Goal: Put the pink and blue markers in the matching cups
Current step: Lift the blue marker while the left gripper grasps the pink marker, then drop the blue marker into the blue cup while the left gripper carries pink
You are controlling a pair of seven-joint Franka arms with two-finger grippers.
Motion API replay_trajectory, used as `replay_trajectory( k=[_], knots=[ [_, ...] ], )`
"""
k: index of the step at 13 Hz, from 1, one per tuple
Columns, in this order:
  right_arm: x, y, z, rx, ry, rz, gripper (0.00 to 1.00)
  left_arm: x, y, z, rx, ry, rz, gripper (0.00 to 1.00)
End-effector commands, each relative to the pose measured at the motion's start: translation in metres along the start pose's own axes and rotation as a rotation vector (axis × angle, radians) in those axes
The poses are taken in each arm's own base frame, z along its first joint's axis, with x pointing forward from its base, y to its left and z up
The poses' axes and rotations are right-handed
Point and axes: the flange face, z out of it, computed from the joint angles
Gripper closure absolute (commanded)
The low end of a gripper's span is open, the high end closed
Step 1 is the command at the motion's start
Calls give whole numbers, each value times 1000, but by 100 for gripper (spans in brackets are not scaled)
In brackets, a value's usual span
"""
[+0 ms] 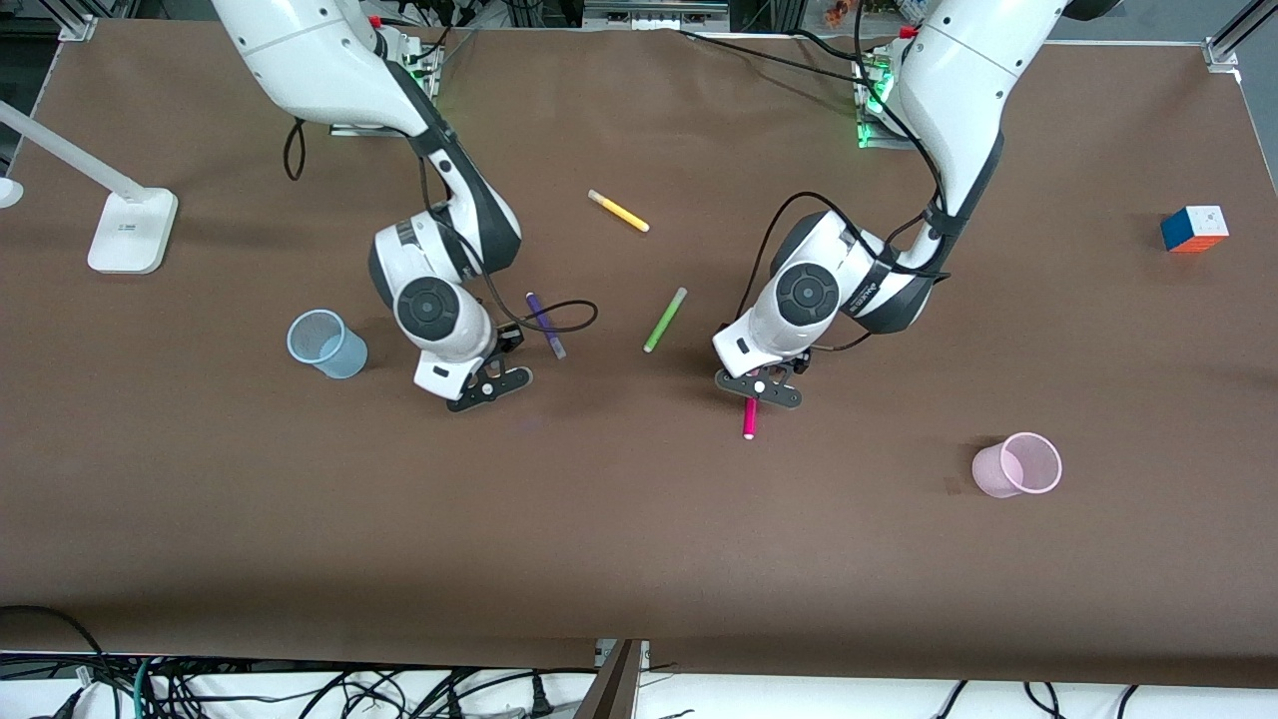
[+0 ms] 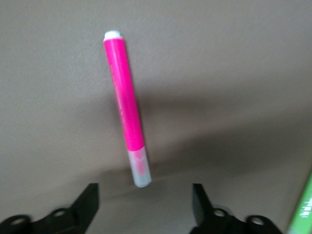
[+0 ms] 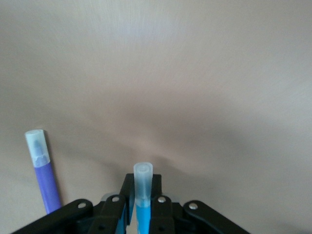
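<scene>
My right gripper (image 1: 489, 384) is shut on the blue marker (image 3: 144, 195), whose greyish end sticks out past the fingertips. It is low over the table beside the pale blue cup (image 1: 327, 344), which stands upright. The blue marker is hidden in the front view. The pink marker (image 1: 749, 419) lies on the table. My left gripper (image 1: 759, 387) is open just above its paler end (image 2: 139, 168), with a finger on each side (image 2: 88, 201). The pale pink cup (image 1: 1018, 465) stands upright toward the left arm's end, nearer the front camera.
A dark purple pen (image 1: 546, 325) lies next to the right gripper and shows in the right wrist view (image 3: 44, 175). A lime green pen (image 1: 665, 320) and a yellow pen (image 1: 619, 211) lie mid-table. A colour cube (image 1: 1194, 229) and a white lamp base (image 1: 130, 232) sit at opposite ends.
</scene>
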Motion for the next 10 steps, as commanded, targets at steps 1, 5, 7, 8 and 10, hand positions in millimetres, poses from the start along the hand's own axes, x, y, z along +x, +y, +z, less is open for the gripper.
replay_trajectory(
  k=[1, 5, 7, 8, 10],
  knots=[
    [-11, 43, -66, -6, 51, -199, 96, 2, -1, -3, 66, 37, 59, 43],
    [-36, 82, -120, 60, 49, -372, 96, 7, -1, 11, 54, 76, 68, 44],
    [-49, 101, -139, 97, 71, -489, 96, 9, -2, 22, 40, 91, 67, 57],
    [-57, 118, -142, 135, 82, -539, 96, 8, -1, 23, 41, 89, 69, 73],
    [-73, 153, -142, 238, 150, -670, 96, 7, 0, 23, 42, 88, 72, 97]
  ],
)
